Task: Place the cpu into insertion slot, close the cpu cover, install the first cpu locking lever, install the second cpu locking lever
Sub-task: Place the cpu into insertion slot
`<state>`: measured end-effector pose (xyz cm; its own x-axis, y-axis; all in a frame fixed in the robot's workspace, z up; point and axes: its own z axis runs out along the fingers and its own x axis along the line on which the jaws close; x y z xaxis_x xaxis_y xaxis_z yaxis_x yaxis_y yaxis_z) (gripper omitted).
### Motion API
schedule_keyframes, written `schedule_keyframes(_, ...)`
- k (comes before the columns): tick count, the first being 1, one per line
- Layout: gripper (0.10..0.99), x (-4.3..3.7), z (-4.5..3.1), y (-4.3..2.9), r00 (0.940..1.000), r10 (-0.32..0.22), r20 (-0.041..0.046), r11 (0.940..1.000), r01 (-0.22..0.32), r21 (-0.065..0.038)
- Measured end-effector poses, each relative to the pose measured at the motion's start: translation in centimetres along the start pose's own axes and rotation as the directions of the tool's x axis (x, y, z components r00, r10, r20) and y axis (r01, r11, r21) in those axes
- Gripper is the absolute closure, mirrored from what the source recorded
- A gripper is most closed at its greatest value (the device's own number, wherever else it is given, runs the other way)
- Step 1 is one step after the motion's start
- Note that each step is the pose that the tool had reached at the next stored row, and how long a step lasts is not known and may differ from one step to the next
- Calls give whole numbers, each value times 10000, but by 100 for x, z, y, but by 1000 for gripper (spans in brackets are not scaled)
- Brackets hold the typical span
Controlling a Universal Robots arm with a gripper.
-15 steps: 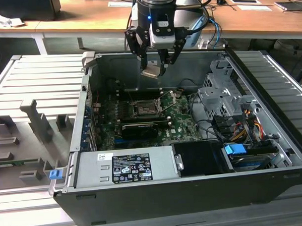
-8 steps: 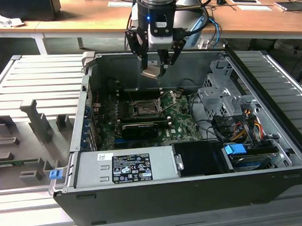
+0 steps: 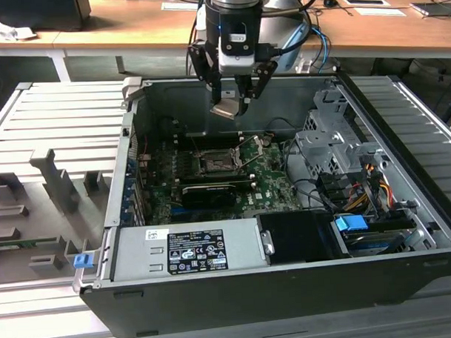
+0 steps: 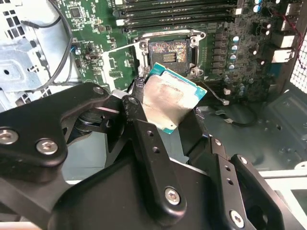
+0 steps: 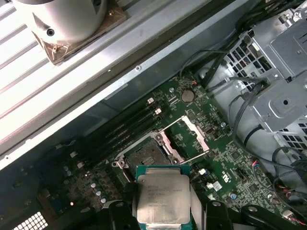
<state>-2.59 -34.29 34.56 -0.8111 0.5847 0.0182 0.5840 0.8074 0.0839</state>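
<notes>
My gripper [image 3: 233, 102] hangs above the open computer case, shut on the cpu [image 3: 227, 108], a small silver-faced square chip with a green edge. In both wrist views the cpu [image 4: 168, 99] [image 5: 160, 195] sits between the black fingers [image 4: 141, 127], held clear above the green board. The insertion slot [image 3: 213, 163] [image 4: 168, 53] [image 5: 146, 154] lies bare and dark below it. The cpu cover [image 5: 190, 136] [image 4: 118, 61] stands swung open beside the slot, with thin metal levers [image 3: 248, 152] raised next to it.
A grey drive cage [image 3: 332, 147] with cables stands at the exterior view's right. A long black card [image 3: 205, 192] lies in front of the slot, and the power supply [image 3: 187, 248] is nearer. Memory slots [image 4: 177, 14] and the case wall [image 5: 139, 67] border the slot.
</notes>
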Motion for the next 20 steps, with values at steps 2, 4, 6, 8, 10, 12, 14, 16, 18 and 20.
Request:
schedule_keyframes(2,553,0,3,0,9993,364,31,9993,-364,-7)
schedule_keyframes(4,553,1,5,-1,9984,557,47,9984,-557,-10)
schedule_keyframes(6,553,5,7,-4,9974,712,61,9975,-712,-13)
schedule_keyframes(8,553,6,9,-5,9972,748,63,9972,-747,-15)
schedule_keyframes(10,553,7,11,-6,9971,758,64,9971,-758,-15)
schedule_keyframes(12,553,6,13,-6,9970,766,65,9971,-766,-16)
schedule_keyframes(14,553,7,14,-6,9970,776,66,9970,-776,-16)
schedule_keyframes(16,553,6,16,-6,9969,788,66,9969,-788,-16)
schedule_keyframes(18,553,6,17,-6,9968,799,68,9968,-799,-16)
schedule_keyframes(20,553,6,19,-6,9967,815,69,9967,-815,-17)
